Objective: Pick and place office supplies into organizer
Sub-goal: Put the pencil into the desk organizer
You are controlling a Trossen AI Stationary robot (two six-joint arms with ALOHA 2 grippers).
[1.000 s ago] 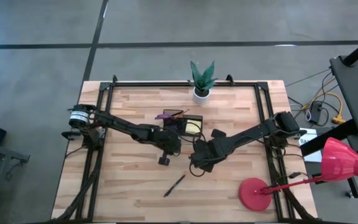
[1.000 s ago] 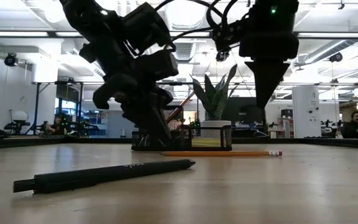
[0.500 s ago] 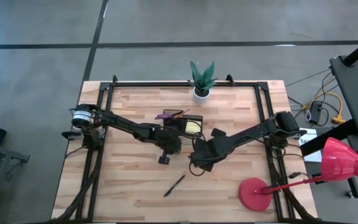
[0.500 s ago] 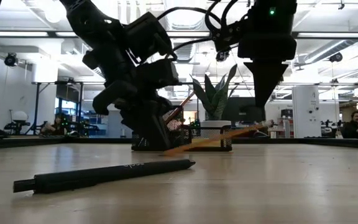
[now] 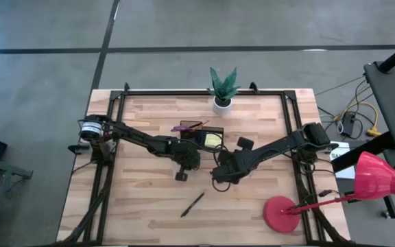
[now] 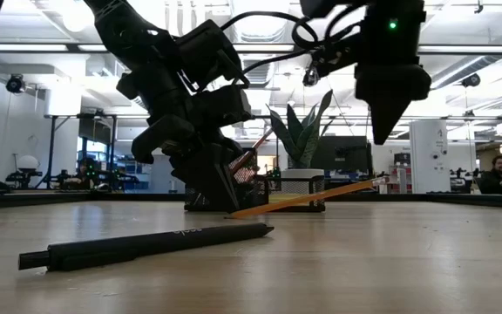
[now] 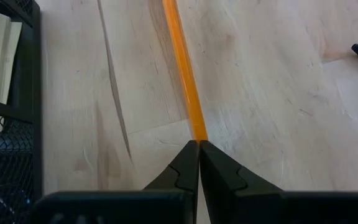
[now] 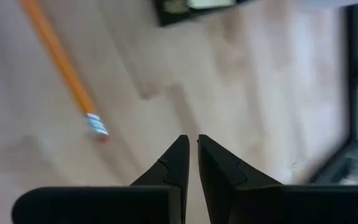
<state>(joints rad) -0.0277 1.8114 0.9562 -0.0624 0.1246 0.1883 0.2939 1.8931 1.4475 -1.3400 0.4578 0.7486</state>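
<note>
- orange pencil [image 6: 308,199] a second ago lay flat on the counter [image 6: 390,262]; now its eraser end is tilted up at frame centre-right, tip end low by the black organizer [image 6: 296,192].
- left tool [image 7: 198,149] clamped on the pencil's tip end, not yet lifting it.
- right tool [image 8: 191,149] has risen toward the upper right, tips together, empty.
- grasp looks done; lift and drop into organizer remain.
- black pen [image 6: 146,246] not yet picked, lower left.
</note>
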